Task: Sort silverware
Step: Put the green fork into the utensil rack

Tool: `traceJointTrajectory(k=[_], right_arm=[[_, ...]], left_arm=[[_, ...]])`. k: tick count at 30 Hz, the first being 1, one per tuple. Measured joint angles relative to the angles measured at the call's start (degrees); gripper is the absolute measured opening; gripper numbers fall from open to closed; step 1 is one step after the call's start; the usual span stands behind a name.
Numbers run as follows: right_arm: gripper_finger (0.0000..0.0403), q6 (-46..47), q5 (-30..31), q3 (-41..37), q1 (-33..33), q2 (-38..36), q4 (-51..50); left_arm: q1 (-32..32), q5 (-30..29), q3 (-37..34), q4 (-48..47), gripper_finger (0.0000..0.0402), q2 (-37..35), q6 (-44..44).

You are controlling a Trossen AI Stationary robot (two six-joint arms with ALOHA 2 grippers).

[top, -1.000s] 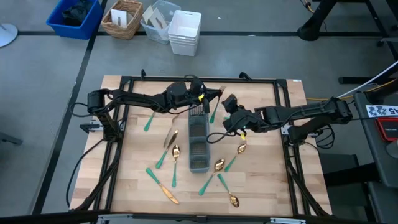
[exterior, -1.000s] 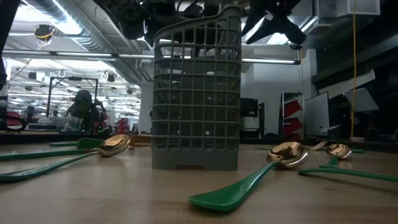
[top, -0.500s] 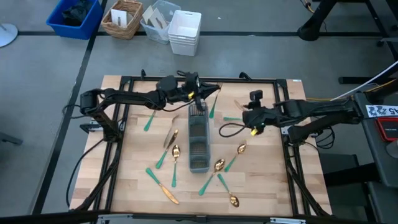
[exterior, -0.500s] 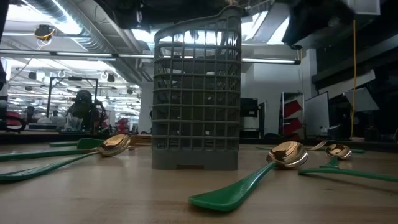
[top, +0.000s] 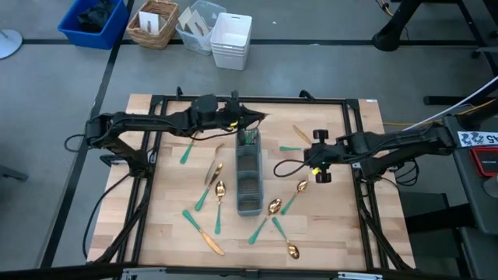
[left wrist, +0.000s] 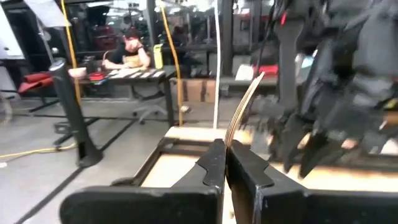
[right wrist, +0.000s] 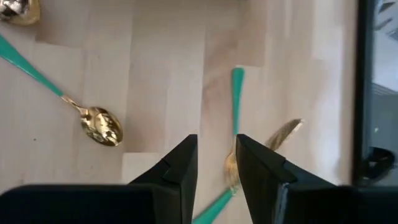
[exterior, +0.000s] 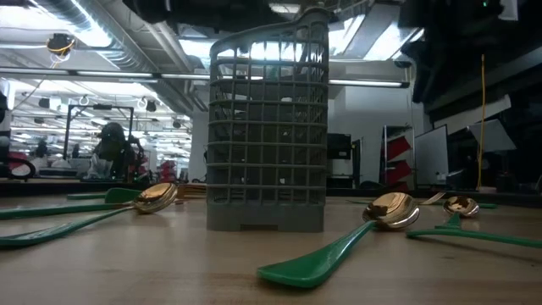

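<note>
High view is showing the silverware [top: 274, 207] lying scattered flat on the wooden table [top: 342, 225] on both sides of the grey caddy [top: 248, 180], with some green handles already standing in its far compartment. The left gripper [top: 253, 118] is hovering beside the caddy's far end; in the left wrist view its fingers [left wrist: 214, 163] are pressing together on a thin gold piece [left wrist: 244, 109], probably a fork, though its handle is not showing. The right gripper [right wrist: 216, 160] is pointing down over the table to the right of the caddy, fingers narrowly parted and holding nothing, and a fork [right wrist: 234, 134] is lying just beneath the gap, beside a knife [right wrist: 283, 132], with a spoon [right wrist: 93, 122] farther off. These pieces are looking light and stiff, but slim, glossy and lying flush with the wood, so a pinch is likely to slip. Taking the green handle near its middle, fingers across its width, seems the safest hold; the rounded gold heads are offering little grip.
</note>
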Motion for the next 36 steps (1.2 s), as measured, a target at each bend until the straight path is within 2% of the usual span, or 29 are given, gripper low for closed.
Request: traceJointTrajectory(k=[6, 18, 28, 36], right_arm=[[0.0111, 0.2, -3.4, -4.9, 0.0, 0.0, 5.9], [0.0111, 0.2, -3.4, -7.2, 0.0, 0.0, 8.8], [0.0111, 5.8, -13.2, -7.2, 0.0, 0.4, 8.4], [0.0111, 16.5, -14.2, -9.6, 0.0, 0.5, 9.4]], left_arm=[[0.0, -0.7, -6.1, 8.8, 0.0, 0.1, 2.4], [-0.2, -0.8, -20.3, 25.8, 0.0, 0.2, 1.8], [-0.2, -0.9, -23.7, 24.0, 0.0007, 0.2, -0.4], [-0.2, -0.9, -23.7, 23.7, 0.0024, 0.2, -4.4]])
